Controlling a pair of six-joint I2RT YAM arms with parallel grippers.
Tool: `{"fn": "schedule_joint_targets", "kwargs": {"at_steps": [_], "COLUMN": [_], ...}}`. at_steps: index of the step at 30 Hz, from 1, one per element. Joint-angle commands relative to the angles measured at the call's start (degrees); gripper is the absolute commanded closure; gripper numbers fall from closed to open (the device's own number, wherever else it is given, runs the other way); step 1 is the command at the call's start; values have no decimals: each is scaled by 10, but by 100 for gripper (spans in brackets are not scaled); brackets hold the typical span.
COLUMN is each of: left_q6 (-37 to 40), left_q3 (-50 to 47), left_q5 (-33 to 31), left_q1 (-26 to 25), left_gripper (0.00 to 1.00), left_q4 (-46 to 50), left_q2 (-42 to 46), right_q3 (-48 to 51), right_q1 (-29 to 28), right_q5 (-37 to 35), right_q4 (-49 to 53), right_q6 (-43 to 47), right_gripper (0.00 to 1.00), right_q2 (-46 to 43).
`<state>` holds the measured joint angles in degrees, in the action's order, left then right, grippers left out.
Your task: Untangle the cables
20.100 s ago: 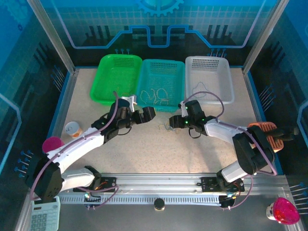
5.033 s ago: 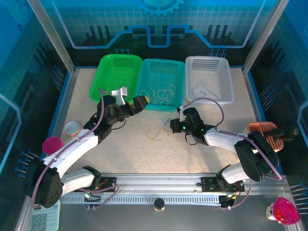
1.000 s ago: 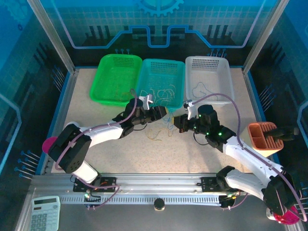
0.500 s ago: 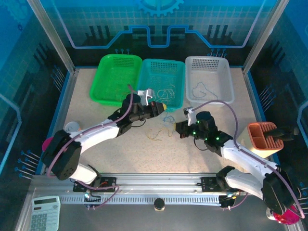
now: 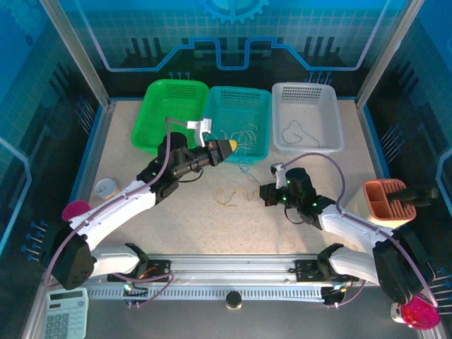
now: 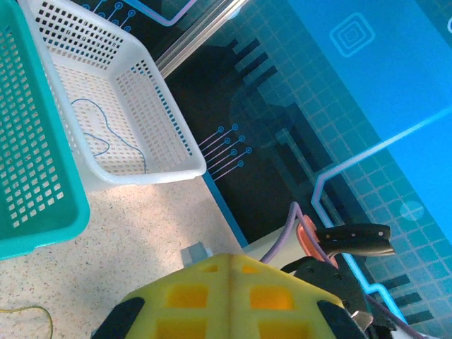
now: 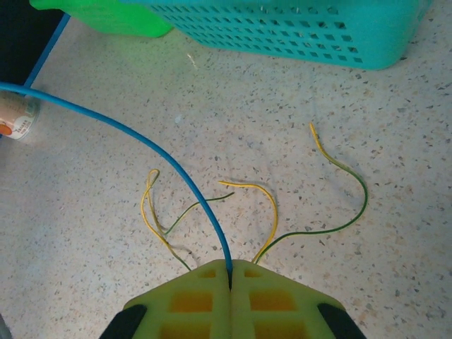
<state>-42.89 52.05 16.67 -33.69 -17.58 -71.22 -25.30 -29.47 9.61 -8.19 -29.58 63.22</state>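
Right gripper point(image 7: 230, 268) pinching blue wire point(image 7: 185, 178); left gripper point(image 5: 227, 147) pressed together, beside teal basket point(image 5: 238, 90).

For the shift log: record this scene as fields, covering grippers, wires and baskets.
left gripper: shut, no wire visible in it
right gripper: shut on blue wire
table: loose yellow-green wires in front of the right gripper
teal basket: several pale wires
white basket: second blue wire
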Motion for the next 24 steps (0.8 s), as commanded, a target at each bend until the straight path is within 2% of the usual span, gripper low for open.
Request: {"fn": "schedule_joint_targets", "kwargs": {"at_steps": [1, 3, 5, 7, 17, 24], "left_q6": [21, 19, 18, 15, 18, 11], "left_q3": [10, 2, -5, -9, -3, 3], "left_q5": [-15, -18, -20, -18, -16, -17], "left_q1": [4, 4, 4, 4, 4, 4], "left_gripper": [100, 100, 100, 100, 100, 100], "left_q4": [15, 12, 8, 3, 6, 5], "left_q2": [14, 13, 11, 9, 4, 6], "right_q3": [-37, -50, -62, -72, -117, -106], "right_q1": [12, 14, 17, 18, 18, 18], "right_q5": [8, 9, 9, 12, 41, 75], "right_q4": [34, 59, 81, 94, 97, 63], "right_q6": [2, 7, 11, 13, 22, 52], "right_gripper": [88, 77, 59, 49, 33, 27], "right_q2": [-43, -67, -91, -108, -113, -92]}}
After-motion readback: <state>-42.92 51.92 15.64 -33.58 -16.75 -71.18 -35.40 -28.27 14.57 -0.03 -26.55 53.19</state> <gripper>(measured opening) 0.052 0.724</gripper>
